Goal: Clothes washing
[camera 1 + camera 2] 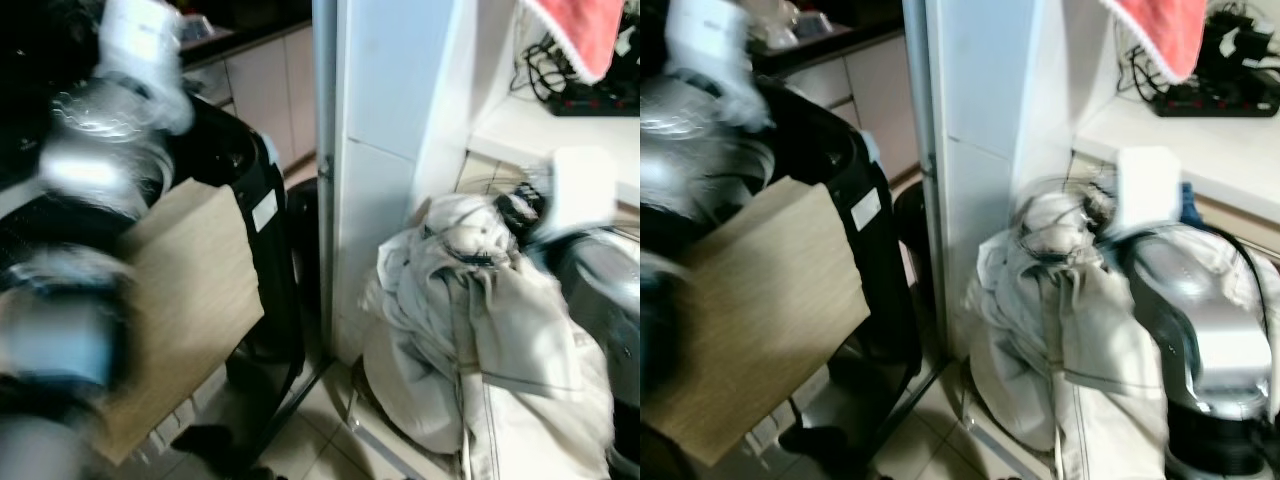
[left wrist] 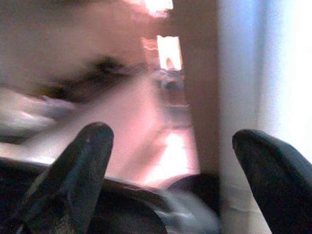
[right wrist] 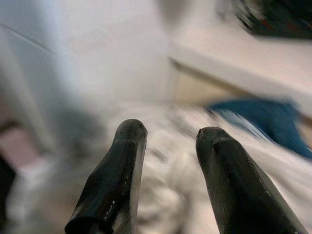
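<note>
Just ahead of the right gripper, fingers parted and empty, lies the pale clothes heap; reaching is underway, gripping comes next. Left gripper hangs open.

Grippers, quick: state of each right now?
Left gripper: open, holding nothing.
Right gripper: open, holding nothing, just above the pale clothes pile.

Through your left wrist camera you see the left gripper with its two black fingers spread wide apart and nothing between them. Beyond them everything is smeared with blur: a pale wall, a pinkish floor, and a dark edge close below.
</note>
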`<state>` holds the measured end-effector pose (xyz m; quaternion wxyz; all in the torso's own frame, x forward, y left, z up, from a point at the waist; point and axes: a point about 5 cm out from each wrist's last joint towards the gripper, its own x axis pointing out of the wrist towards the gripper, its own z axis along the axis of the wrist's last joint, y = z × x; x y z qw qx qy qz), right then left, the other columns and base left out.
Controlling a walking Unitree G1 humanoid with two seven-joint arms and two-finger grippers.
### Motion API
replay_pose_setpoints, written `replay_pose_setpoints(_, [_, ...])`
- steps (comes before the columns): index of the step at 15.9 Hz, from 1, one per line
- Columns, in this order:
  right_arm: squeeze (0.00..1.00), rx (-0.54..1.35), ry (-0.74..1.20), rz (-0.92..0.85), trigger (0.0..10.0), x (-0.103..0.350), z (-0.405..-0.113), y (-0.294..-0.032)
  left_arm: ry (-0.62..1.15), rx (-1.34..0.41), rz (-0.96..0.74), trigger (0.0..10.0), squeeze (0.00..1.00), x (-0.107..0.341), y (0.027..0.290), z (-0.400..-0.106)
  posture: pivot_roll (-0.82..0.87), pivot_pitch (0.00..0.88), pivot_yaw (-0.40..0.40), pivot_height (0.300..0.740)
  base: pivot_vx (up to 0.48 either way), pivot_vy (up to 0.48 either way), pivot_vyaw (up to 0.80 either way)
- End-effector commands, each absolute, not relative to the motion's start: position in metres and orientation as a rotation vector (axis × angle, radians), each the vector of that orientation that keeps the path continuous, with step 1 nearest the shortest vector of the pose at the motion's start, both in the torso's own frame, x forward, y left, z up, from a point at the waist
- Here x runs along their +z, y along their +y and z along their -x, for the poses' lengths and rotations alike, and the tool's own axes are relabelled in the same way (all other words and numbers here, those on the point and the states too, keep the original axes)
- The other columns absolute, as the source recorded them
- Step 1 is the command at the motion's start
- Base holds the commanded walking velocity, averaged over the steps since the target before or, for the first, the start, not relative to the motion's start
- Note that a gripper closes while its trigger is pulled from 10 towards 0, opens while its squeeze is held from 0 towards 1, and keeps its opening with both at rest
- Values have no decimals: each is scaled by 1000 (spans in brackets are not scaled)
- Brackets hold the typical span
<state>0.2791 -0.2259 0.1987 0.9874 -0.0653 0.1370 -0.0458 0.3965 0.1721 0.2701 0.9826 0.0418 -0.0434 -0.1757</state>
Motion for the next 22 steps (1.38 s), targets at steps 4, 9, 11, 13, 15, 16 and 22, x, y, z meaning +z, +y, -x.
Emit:
replay_pose_setpoints(4, [1000, -200, 437, 105, 10000, 173, -273, -262, -107, -853, -79, 10000, 0, 234, 79, -339, -130, 0, 95, 740, 0, 0, 0])
replay_pose_setpoints(9, [1000, -233, 579, 80, 10000, 168, -272, -297, -66, -1005, -281, 10000, 0, 209, 61, -310, -147, 0, 73, 740, 0, 0, 0])
replay_pose_setpoints(11, [0, -374, 568, 29, 10000, 176, -270, -319, -52, -1087, -239, 10000, 0, 205, 59, -299, -150, 0, 73, 740, 0, 0, 0])
replay_pose_setpoints(13, [0, -398, 651, -23, 10000, 167, -263, -322, -30, -1170, -205, 10000, 0, 201, 57, -288, -144, 0, 68, 740, 0, 0, 0])
replay_pose_setpoints(15, [671, -391, 705, -84, 10000, 162, -257, -317, -27, -1199, -164, 10000, 0, 204, 58, -282, -140, 0, 71, 740, 0, 0, 0])
replay_pose_setpoints(16, [725, -393, 713, -77, 10000, 163, -256, -316, -23, -1205, -165, 10000, 0, 204, 60, -280, -140, 0, 71, 740, 0, 0, 0])
replay_pose_setpoints(22, [0, -375, 766, -100, 10000, 158, -244, -306, 17, -1282, -161, 10000, 0, 206, 68, -270, -128, 0, 65, 740, 0, 0, 0])
